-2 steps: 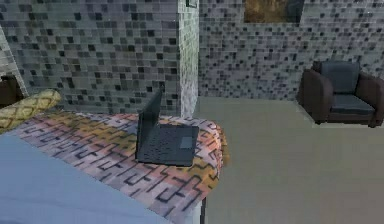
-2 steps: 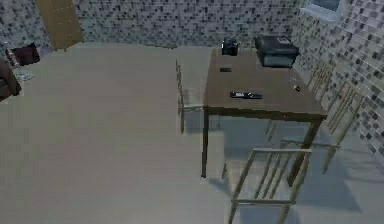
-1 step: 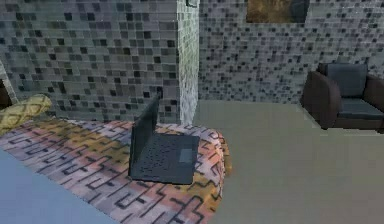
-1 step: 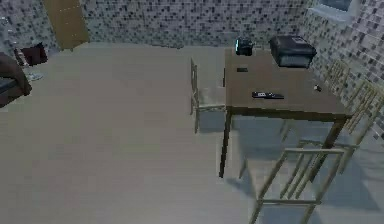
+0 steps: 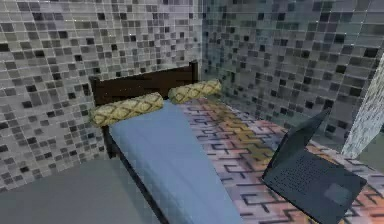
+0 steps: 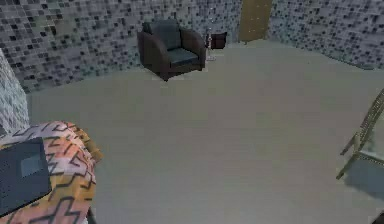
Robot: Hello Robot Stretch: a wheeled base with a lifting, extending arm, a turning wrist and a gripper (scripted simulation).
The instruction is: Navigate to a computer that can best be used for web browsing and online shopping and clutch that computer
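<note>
On the bed [image 5: 170, 150], laptop [image 5: 312, 172]; sideward, armchair [image 6: 172, 50]

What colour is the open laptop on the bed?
The laptop is dark slate grey, lid and base alike; the forward view shows it best.

Position of the robot's body: the base is standing at the foot end of the bed [image 5: 165, 150], and its front is facing along the bed toward the headboard [image 5: 140, 82]. The side on which the arm reaches is facing out over open floor [image 6: 230, 130]. The laptop [image 5: 312, 172] is lying close ahead, toward that arm side of the robot's front.
</note>
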